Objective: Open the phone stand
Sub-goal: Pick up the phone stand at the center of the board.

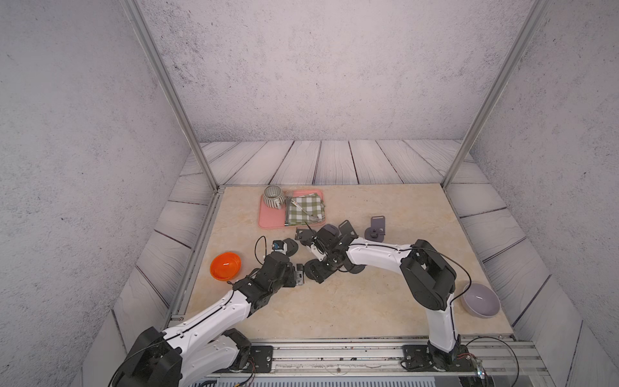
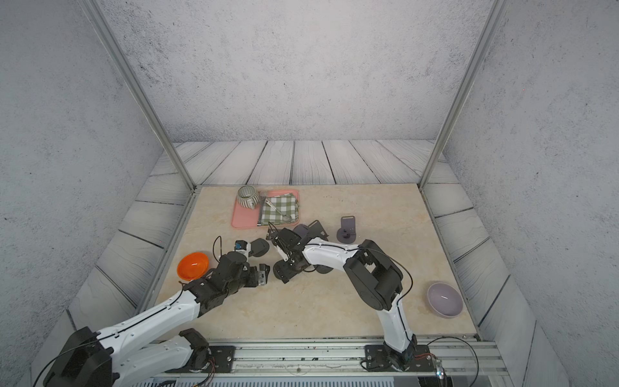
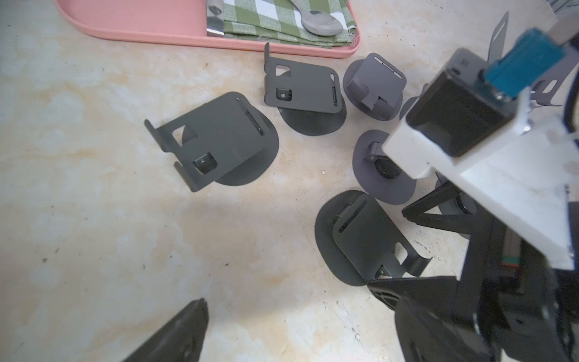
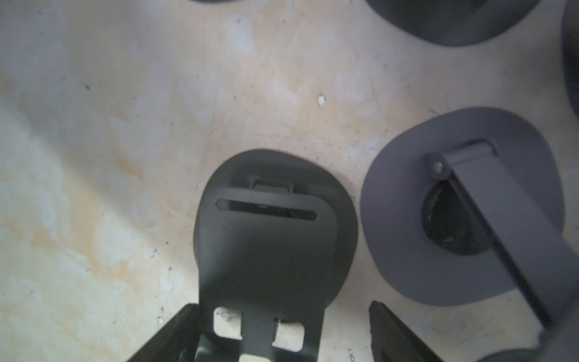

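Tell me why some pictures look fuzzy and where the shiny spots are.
Right wrist view: everything is soft, the black stand too close to be sharp. Left wrist view: the white arm part is blurred, and a shadow lies on the table. Both top views: white glints in the orange bowl and purple bowl.

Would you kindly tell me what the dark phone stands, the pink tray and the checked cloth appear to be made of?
Phone stands: likely thin sheet metal with matte dark coating; crisp bends, punched slots.
Pink tray: probably moulded plastic, smooth with a soft sheen and rounded rim.
Checked cloth: woven fabric; visible weave, frayed corner.
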